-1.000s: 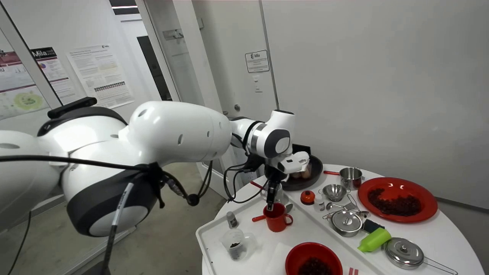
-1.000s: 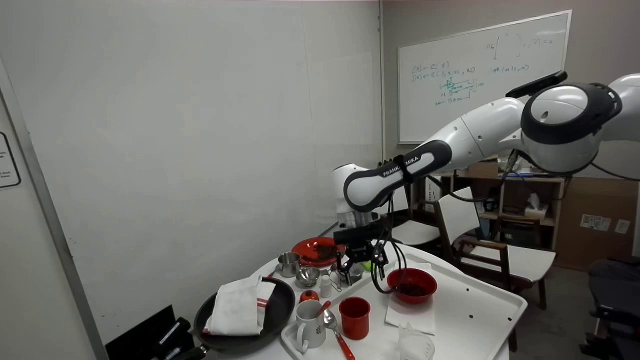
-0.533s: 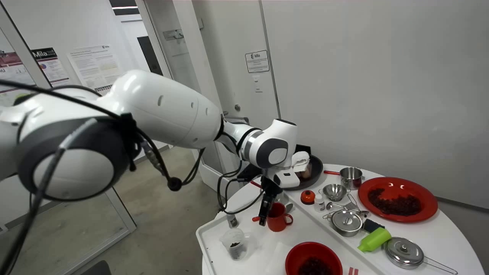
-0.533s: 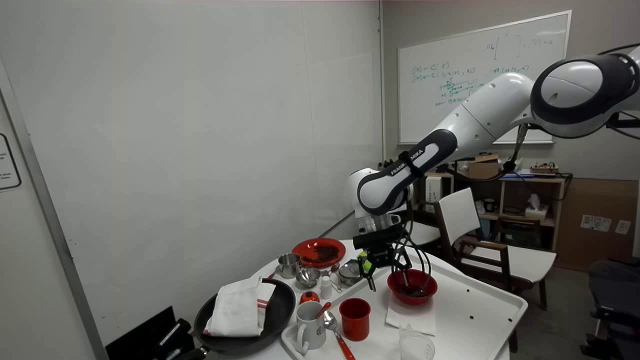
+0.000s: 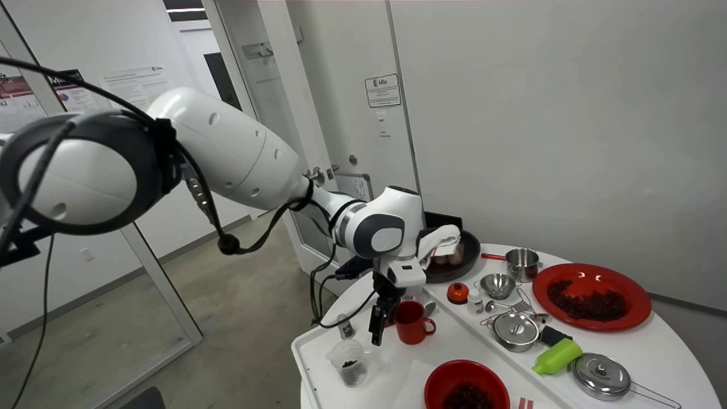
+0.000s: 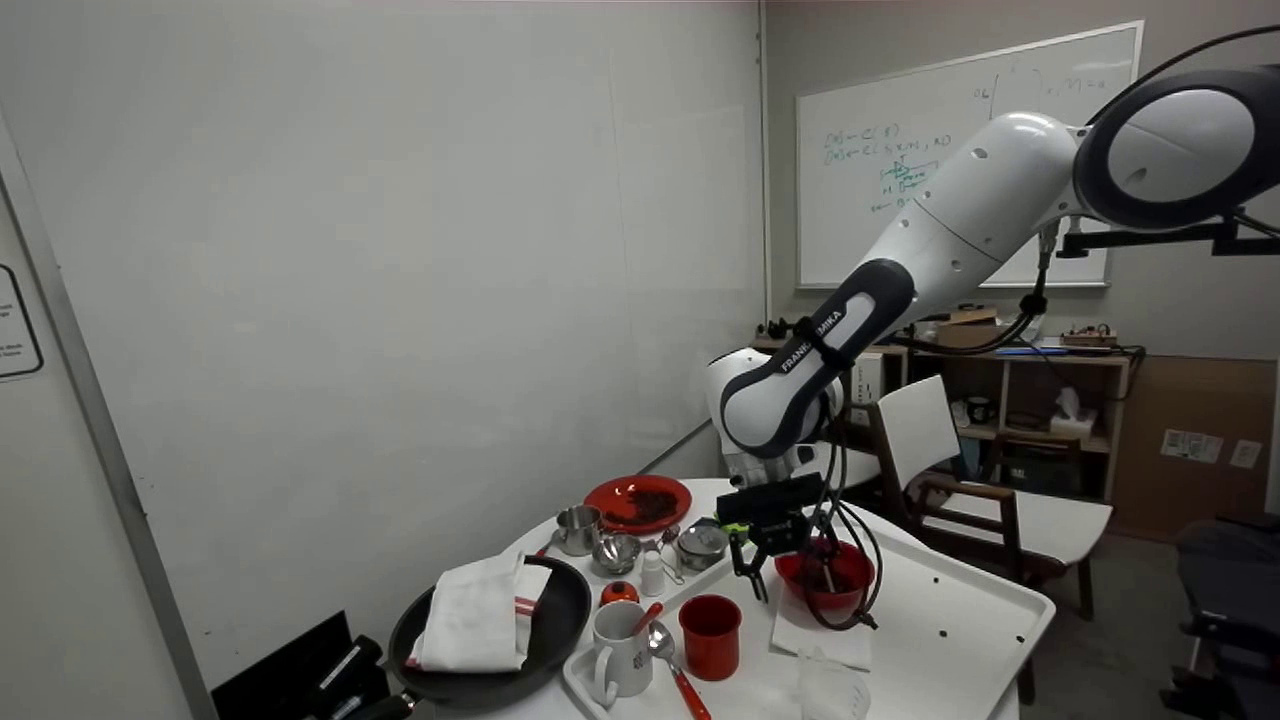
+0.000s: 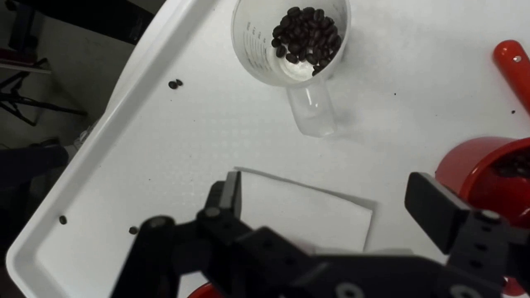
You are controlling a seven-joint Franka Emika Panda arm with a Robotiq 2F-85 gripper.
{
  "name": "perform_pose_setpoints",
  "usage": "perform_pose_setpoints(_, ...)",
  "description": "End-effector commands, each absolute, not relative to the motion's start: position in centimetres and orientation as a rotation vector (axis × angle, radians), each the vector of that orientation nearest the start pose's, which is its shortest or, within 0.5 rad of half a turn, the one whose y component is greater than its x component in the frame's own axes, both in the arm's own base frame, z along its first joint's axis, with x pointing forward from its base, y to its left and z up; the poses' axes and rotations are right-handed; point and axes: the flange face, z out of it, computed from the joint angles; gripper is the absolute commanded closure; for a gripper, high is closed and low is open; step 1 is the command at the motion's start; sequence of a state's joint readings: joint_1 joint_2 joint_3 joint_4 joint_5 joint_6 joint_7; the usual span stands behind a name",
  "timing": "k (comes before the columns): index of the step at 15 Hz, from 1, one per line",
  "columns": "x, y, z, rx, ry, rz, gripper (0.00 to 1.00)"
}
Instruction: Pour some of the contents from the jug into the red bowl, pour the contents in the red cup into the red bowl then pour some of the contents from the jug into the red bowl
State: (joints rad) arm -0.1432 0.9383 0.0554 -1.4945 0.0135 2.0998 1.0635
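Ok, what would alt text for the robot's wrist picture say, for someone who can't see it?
The robot's open, empty hand hangs over a white tray. A clear jug holding dark beans stands at the top; a red cup sits at right, partly behind one finger.

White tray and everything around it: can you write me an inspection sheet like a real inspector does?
Surface: white tray, some loose dark beans on it.
Job's things: jug, red cup and red bowl on the tray, dark contents in each.
Clutter: black pan holding a towel; large red dish; green bottle; mug.
Gripper: open above the tray; held: nothing seen.
Cables: black, along the arm, looping near the gripper.
Surroundings: written-on whiteboard, chairs.
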Motion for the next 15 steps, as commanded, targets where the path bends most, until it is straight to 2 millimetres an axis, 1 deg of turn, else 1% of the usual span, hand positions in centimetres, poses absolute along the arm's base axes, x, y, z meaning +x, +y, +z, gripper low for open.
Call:
perform_pose_setpoints(1,66.4,-6.1,8.4,-2.691,1.798,0.502,0.0)
perform_pose_setpoints(4,66.3,-5.3,6.3,-2.778,1.728,0.569,0.0)
perform_pose_setpoints(8,66.3,-3.8,4.3,-2.886,1.536,0.608,0.0)
perform_pose_setpoints(11,66.5,-3.4,3.4,-2.937,1.421,0.603,0.0)
perform_pose_setpoints(15,66.7,-3.6,3.0,-2.948,1.33,0.625,0.0)
